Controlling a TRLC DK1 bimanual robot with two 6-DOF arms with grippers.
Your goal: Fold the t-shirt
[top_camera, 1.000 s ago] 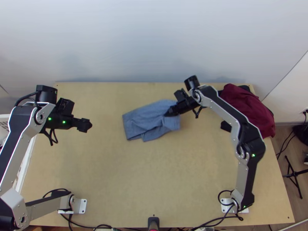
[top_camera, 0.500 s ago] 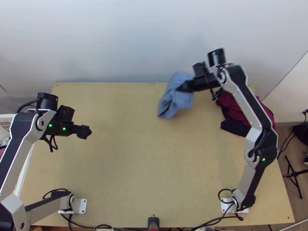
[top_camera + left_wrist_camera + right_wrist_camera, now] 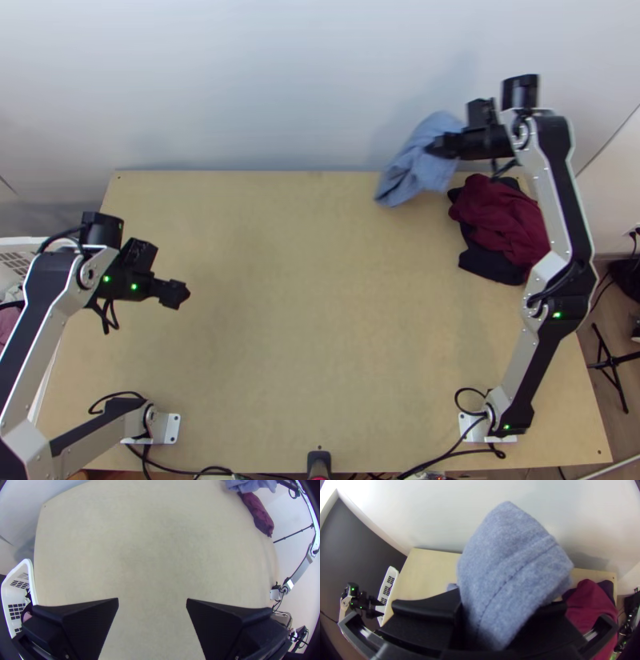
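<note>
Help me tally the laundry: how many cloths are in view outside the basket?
3: the blue cloth, in the right gripper; the maroon cloth, bunched on the table, far right; the black cloth, partly under the maroon one. The pile may hide more.

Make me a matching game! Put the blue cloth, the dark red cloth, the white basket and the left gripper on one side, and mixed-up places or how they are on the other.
Things:
1. blue cloth
2. dark red cloth
3. white basket
4. left gripper

Places and states:
A. heaped on top of a black cloth
B. fingers apart, nothing between them
C. held up by the right gripper
D. beside the left edge of the table

Right pairs: 1-C, 2-A, 3-D, 4-B
</note>
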